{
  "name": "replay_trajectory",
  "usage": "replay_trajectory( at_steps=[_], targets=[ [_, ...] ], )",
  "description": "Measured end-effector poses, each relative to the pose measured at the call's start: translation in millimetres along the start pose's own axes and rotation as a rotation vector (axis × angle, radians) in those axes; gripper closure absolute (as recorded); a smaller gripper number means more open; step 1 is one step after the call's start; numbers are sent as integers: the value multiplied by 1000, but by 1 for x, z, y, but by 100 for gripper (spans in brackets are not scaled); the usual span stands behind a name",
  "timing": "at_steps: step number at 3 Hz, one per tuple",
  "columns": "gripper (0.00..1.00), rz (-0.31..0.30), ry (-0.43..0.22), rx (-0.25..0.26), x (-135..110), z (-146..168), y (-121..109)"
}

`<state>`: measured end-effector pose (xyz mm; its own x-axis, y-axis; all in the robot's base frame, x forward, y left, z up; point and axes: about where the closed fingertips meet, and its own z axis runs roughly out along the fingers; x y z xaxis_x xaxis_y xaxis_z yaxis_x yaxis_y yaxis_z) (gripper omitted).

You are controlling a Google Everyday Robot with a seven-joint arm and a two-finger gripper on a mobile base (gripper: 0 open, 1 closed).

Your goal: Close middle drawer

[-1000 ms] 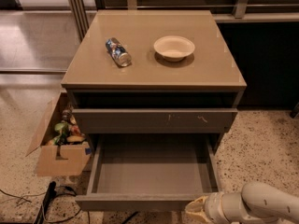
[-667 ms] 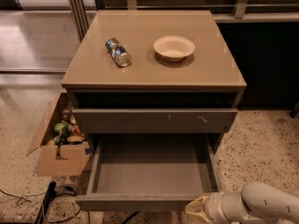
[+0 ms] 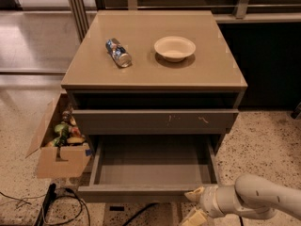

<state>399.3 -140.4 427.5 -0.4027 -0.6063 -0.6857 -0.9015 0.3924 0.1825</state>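
- Below the front edge of the tabletop (image 3: pixel 155 84), the middle drawer (image 3: pixel 141 191) stands pulled well out, its bare inside open to view and its plain front far forward of the scuffed drawer front (image 3: pixel 155 121) above it.
- Compared with a second ago, I see that things have moved: the drawer is out a little less far, and my arm has shifted slightly.
- My fingers (image 3: pixel 194 194) sit forward of and below the tabletop's front right corner, at the right end of the drawer's front.
- They are spread apart with a gap between the two pale tips, and they hold nothing.
- One tip lies right against the drawer front as I see it, but I cannot tell whether it truly touches.
- Since the drawer has shifted, I judge that the push has taken hold, and most of the closing travel is left to do.
- What I need next, I think, is a firm, flat press on the front, straight back toward the tabletop's rear edge.
- Pressing so near the right end could skew the drawer on its runners, so a spot closer to the middle might serve better.
- On the tabletop, a can (image 3: pixel 118 52) lies near the left edge and a bowl (image 3: pixel 174 47) sits toward the rear right; neither is in my way.
- Past the tabletop's left edge, on the floor, a cardboard box (image 3: pixel 60 160) stands just beside the drawer, clear of its path.
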Motion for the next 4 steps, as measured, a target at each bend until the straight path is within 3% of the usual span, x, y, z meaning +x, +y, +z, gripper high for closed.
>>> replay_trajectory(
  at_steps=[1, 2, 4],
  targets=[
    [11, -10, -22, 2, -14, 2, -16],
    [35, -60, -84, 12, -57, 9, -61],
    [82, -148, -128, 98, -104, 19, -134]
  ],
)
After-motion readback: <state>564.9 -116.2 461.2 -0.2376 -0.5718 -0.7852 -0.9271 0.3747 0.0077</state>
